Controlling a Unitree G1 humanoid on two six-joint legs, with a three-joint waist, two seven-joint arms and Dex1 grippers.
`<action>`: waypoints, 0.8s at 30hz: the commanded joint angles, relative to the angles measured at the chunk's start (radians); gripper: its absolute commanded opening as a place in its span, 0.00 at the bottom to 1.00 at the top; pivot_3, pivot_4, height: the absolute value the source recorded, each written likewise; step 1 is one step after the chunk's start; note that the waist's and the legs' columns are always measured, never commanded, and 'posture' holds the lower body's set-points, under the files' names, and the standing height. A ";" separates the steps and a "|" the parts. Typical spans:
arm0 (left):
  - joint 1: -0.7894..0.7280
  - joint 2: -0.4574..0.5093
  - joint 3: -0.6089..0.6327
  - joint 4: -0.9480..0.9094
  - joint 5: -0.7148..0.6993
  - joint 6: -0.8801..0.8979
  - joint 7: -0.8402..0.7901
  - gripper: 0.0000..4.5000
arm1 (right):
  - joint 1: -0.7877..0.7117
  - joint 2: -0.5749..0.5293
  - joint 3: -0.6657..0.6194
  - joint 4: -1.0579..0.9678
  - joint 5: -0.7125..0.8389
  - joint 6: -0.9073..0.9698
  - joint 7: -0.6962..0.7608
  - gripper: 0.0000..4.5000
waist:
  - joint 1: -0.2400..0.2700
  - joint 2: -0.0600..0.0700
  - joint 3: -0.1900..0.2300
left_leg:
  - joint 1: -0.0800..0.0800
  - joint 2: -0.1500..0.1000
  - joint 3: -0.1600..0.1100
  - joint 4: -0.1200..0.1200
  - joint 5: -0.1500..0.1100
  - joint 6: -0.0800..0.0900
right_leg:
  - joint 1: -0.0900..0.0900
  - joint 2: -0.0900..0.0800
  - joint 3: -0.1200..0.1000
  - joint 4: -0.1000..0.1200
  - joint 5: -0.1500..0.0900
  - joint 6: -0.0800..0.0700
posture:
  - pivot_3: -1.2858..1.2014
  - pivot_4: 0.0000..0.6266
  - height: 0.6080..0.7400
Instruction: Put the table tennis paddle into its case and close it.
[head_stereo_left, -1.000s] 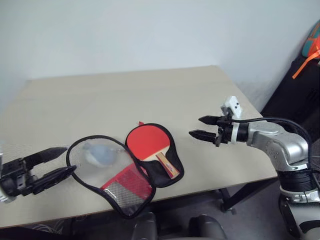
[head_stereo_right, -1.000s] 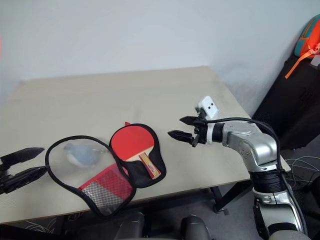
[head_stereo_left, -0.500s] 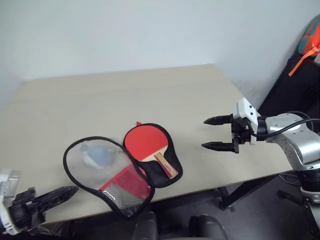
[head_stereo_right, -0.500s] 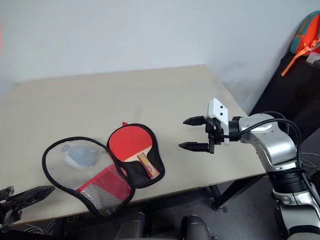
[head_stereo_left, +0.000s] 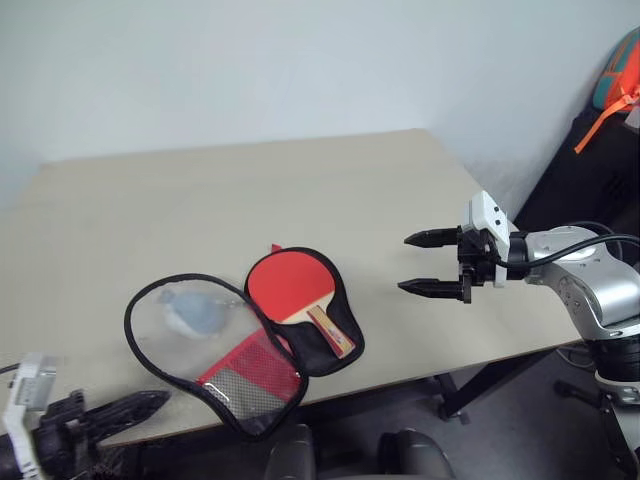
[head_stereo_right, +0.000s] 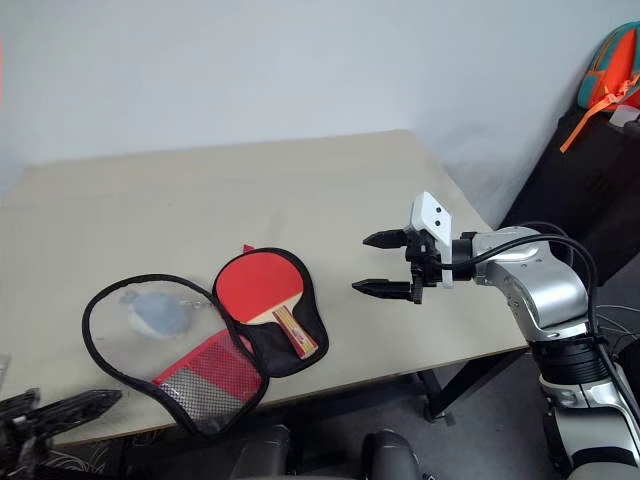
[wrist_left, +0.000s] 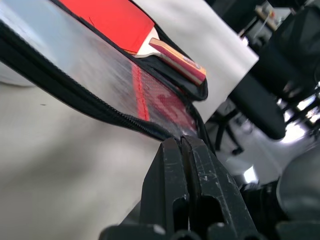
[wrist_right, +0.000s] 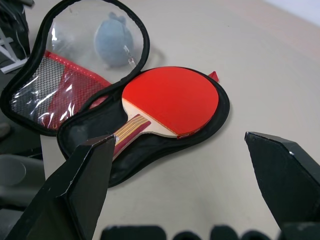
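The case (head_stereo_left: 235, 345) lies unzipped and spread open on the counter (head_stereo_left: 200, 200), with the paddle (wrist_right: 165, 102) resting red face up in its black half, handle toward the counter's near edge. The clear-panelled flap lies beside it, a pale wad (wrist_right: 114, 38) under the panel. The right gripper (head_stereo_left: 432, 265) hovers to the right of the paddle, apart from it, jaws wide open and empty. The left gripper (wrist_left: 181, 150) sits low at the near edge, just beside the flap's zip rim, jaws closed on nothing.

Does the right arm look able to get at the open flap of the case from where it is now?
Probably not directly: the right end effector hovers open beside the table tennis paddle, which lies on the case's near half, and the flap spreads beyond it.
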 joint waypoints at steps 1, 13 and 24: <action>-0.014 0.022 -0.004 0.044 0.053 -0.043 -0.017 0.01 | -0.015 0.008 -0.030 -0.029 0.021 0.012 -0.015 1.00 | 0.000 0.003 0.000 | 0.000 0.000 0.000 0.000 0.000 0.000 | 0.000 0.000 0.000 0.000 0.000 0.000 | 0.52 0.00 0.74; -0.163 -0.080 -0.224 -0.027 0.095 0.001 0.208 0.01 | -0.014 -0.020 -0.030 -0.091 0.058 0.062 0.006 1.00 | 0.000 0.002 -0.001 | 0.001 0.000 0.000 0.001 -0.001 0.000 | 0.001 0.000 0.001 0.002 0.000 0.000 | 0.52 0.00 0.74; -0.285 -0.125 -0.296 -0.096 0.022 0.047 0.287 0.01 | 0.043 -0.102 -0.007 -0.052 -0.064 -0.282 0.191 1.00 | 0.008 0.000 -0.001 | 0.001 0.000 0.000 0.004 -0.001 0.001 | 0.002 0.000 0.001 0.003 0.000 0.000 | 0.52 0.00 0.74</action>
